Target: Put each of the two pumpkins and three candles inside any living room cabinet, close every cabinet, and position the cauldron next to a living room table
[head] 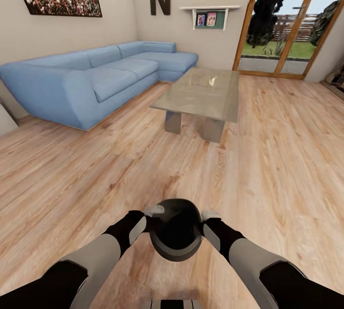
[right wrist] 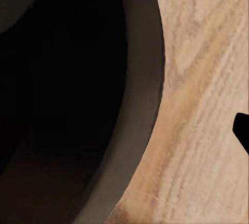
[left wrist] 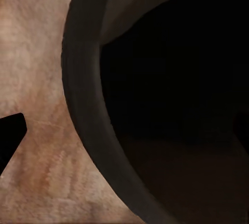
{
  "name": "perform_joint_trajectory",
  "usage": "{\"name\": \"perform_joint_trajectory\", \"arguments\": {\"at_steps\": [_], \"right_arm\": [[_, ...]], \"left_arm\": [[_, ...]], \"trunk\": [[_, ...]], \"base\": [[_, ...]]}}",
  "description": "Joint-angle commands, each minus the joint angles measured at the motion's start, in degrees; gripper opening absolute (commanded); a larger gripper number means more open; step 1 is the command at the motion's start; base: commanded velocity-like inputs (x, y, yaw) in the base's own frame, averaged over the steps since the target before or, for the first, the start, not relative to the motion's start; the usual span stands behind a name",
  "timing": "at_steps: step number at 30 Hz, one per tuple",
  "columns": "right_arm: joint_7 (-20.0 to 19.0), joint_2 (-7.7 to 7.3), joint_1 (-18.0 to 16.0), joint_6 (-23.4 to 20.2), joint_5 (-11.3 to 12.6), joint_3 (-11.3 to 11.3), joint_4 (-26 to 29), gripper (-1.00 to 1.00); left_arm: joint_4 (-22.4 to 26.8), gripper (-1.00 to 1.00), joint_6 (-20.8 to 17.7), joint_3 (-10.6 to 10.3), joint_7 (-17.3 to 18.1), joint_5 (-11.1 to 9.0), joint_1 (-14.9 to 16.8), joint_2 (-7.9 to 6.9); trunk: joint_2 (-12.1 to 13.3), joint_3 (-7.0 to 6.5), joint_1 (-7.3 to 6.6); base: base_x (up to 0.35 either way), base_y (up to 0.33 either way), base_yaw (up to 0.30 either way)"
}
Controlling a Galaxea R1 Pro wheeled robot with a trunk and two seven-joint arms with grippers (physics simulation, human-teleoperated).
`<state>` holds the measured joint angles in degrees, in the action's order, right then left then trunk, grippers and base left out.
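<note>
We carry one cauldron point(head: 175, 235) between both arms, low over the wood floor point(head: 267, 165).

From the left: our left gripper point(head: 154, 212) presses the pot's left rim and our right gripper point(head: 209, 215) the right rim, so the pot looks clamped between them; whether either pair of fingers is wide or narrow we cannot tell. The cauldron looks stiff and matte, likely fairly heavy for its size, best held at opposite sides of the thick rim, as now. We count one blue sofa point(head: 91, 79), then one table point(head: 200, 93) well ahead, one wall shelf point(head: 209, 15) and one cauldron.
</note>
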<state>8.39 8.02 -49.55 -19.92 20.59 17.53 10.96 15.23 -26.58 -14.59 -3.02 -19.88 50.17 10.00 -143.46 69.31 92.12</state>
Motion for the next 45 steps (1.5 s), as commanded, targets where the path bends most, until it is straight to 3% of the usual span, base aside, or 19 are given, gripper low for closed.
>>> {"name": "perform_joint_trajectory", "arguments": {"at_steps": [1, 8, 27, 32, 45], "right_arm": [[0.4, -0.02, 0.0, -0.3, 0.6, 0.5, 0.1, 1.0], [0.4, -0.02, 0.0, -0.3, 0.6, 0.5, 0.1, 1.0], [0.5, -0.02, 0.0, -0.4, 0.6, 0.3, 0.0, 1.0], [0.5, -0.04, 0.0, -0.5, 0.6, 0.2, 0.0, 1.0], [0.5, -0.11, 0.0, -0.6, 0.6, 0.1, 0.0, 1.0]], "left_arm": [[0.1, 1.0, -0.2, -0.2, -0.3, -0.5, 0.0, 0.0], [0.1, 1.0, -0.2, -0.2, -0.6, -0.5, 0.0, 0.0], [0.0, 1.0, -0.6, -0.3, -0.7, -0.5, 0.0, 0.0], [0.0, 1.0, -4.5, -0.3, -0.9, -0.4, 0.0, 0.0], [-1.8, 1.0, -5.0, -0.3, -0.9, -0.4, 0.0, 0.0]], "trunk": [[0.0, 0.05, 0.01], [0.0, 0.07, 0.01], [0.0, 0.07, 0.01], [0.0, 0.07, 0.01], [0.0, 0.07, 0.01]], "base": [[0.247, 0.136, 0.0], [0.231, 0.08, 0.0], [0.014, 0.001, 0.0], [0.0, 0.0, 0.0], [0.0, 0.0, 0.0]]}}
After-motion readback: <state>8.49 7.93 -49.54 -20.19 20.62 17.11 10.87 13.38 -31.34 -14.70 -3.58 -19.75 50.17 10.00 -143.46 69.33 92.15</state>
